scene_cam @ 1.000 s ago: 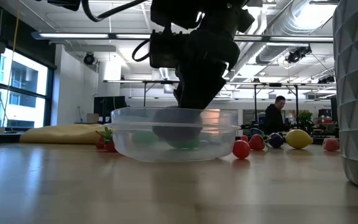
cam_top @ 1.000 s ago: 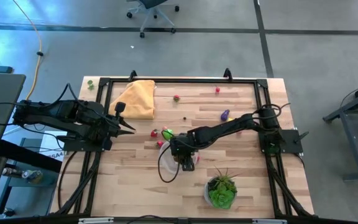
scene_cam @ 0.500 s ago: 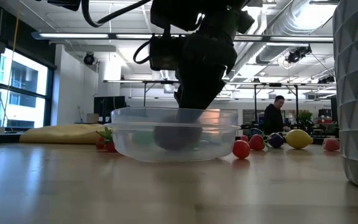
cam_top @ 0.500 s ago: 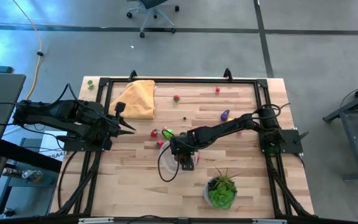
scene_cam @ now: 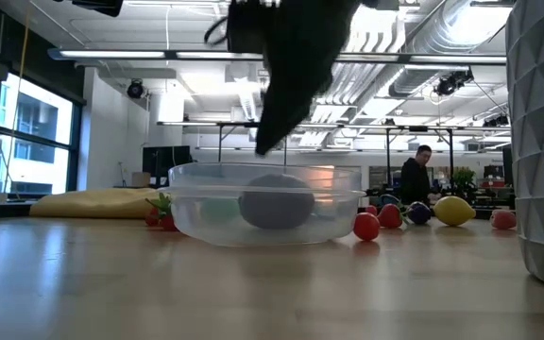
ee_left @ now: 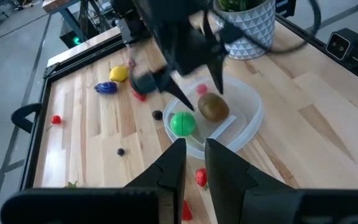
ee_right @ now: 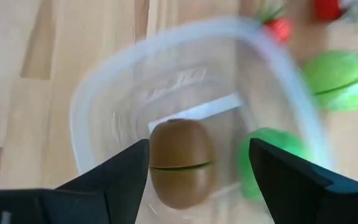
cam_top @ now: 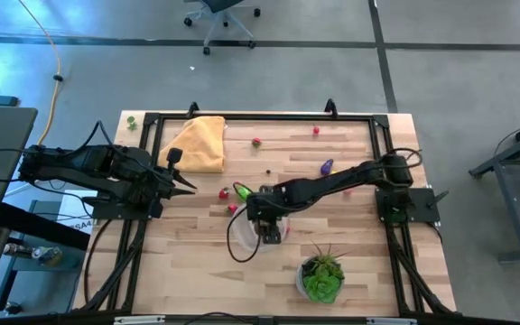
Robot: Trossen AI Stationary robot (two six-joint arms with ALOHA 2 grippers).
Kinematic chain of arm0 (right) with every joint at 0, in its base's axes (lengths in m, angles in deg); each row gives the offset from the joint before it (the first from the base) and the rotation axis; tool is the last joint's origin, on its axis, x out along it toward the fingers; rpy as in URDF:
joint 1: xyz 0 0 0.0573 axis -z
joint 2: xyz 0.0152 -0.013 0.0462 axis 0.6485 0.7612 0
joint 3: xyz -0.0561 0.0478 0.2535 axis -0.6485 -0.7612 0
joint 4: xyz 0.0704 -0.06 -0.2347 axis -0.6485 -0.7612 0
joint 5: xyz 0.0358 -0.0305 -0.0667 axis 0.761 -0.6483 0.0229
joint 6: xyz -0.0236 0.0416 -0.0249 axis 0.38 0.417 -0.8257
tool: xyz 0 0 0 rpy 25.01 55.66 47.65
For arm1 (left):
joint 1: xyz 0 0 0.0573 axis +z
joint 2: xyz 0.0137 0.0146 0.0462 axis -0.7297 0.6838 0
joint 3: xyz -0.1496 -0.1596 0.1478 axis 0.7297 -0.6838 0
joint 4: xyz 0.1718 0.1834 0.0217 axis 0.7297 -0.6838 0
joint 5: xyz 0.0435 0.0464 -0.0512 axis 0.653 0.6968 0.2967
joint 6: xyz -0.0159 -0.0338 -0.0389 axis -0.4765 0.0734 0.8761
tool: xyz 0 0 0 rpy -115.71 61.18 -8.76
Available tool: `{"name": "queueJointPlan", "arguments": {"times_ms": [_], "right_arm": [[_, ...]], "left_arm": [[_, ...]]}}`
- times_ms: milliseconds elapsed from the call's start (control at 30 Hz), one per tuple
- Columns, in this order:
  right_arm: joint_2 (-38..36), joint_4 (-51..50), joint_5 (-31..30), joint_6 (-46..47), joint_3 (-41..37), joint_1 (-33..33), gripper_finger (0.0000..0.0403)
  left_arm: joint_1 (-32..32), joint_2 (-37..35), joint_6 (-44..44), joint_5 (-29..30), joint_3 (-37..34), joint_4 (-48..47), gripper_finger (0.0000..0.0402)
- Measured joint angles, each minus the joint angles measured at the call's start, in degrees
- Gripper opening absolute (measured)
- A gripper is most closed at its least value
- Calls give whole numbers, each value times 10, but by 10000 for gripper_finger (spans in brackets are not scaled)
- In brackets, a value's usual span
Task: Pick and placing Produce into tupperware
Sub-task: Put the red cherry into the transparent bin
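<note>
The tupperware (cam_top: 242,242) is a round clear container near the table's middle; its rim also shows in the low view (scene_cam: 267,172). A brown kiwi-like fruit (ee_right: 180,163) and a green ball (ee_left: 182,123) lie on its floor. My right gripper (cam_top: 269,227) hangs open just above the container, its fingers on either side of the brown fruit (scene_cam: 277,201) without touching it. More produce lies around: a green piece (cam_top: 242,191), red pieces (cam_top: 224,193), a purple eggplant (cam_top: 326,166). My left gripper (cam_top: 188,183) waits shut at the table's left edge.
A yellow cloth (cam_top: 199,143) lies at the far left. The white pot with the green plant (cam_top: 321,275) stands close by the container, toward the near right. Small red fruits (cam_top: 256,142) sit near the far edge. A person stands in the room behind (scene_cam: 414,179).
My right gripper has risen out of the tupperware, from down at its floor to above its rim, shifting slightly toward the far edge. The brown fruit has been let go onto the container's floor, free of the fingers.
</note>
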Motion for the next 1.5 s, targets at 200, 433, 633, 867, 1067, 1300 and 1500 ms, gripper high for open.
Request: {"name": "queueJointPlan", "arguments": {"times_ms": [200,433,633,867,1067,1300,1500], "right_arm": [[-78,-67,-79,27,29,40,268],[-185,-131,-100,135,-13,139,268],[-246,-186,-90,237,-67,242,268],[-255,-228,-70,190,-70,355,268],[-245,-241,-25,128,-72,413,268],[-264,-155,41,119,-209,440,268],[-307,1,22,176,-341,454,257]], "left_arm": [[0,0,0,0,0,0,51],[0,0,0,0,0,0,51],[0,0,0,0,0,0,51],[0,0,0,0,0,0,51],[0,0,0,0,0,0,51],[0,0,0,0,0,0,51],[0,0,0,0,0,0,51]]}}
